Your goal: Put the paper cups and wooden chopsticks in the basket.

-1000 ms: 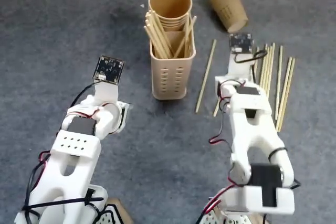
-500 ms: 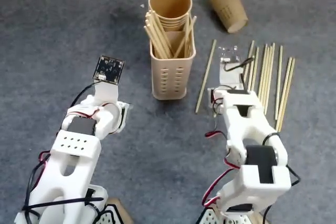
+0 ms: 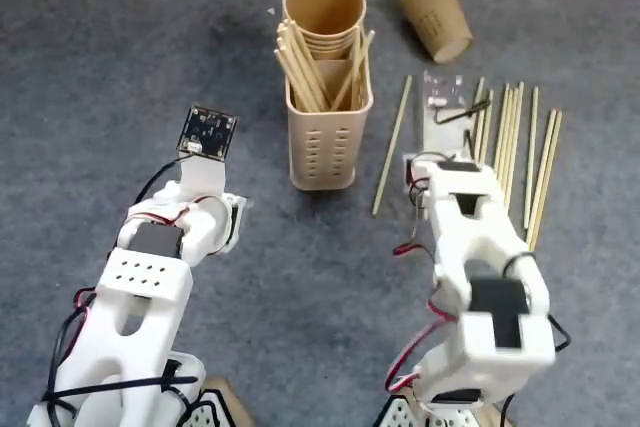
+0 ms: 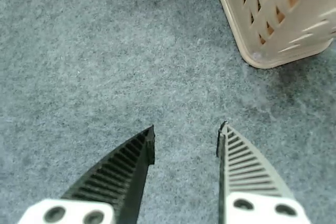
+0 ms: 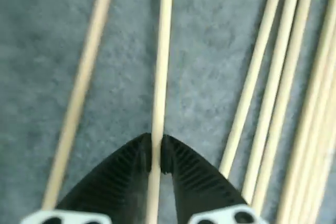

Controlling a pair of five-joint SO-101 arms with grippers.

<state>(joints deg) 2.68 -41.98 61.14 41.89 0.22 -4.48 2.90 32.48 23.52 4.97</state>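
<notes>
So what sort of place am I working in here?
Likely a lab-style tabletop rig, not a kitchen: grey felt-like mat, a basket of stacked paper cups, loose chopsticks laid out beside it.

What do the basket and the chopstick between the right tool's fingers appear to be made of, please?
The basket: probably moulded plastic, matte beige, judging by its regular cut slots. The chopstick in the right tool: apparently bare pale wood, matte and unvarnished; bamboo is possible.
</notes>
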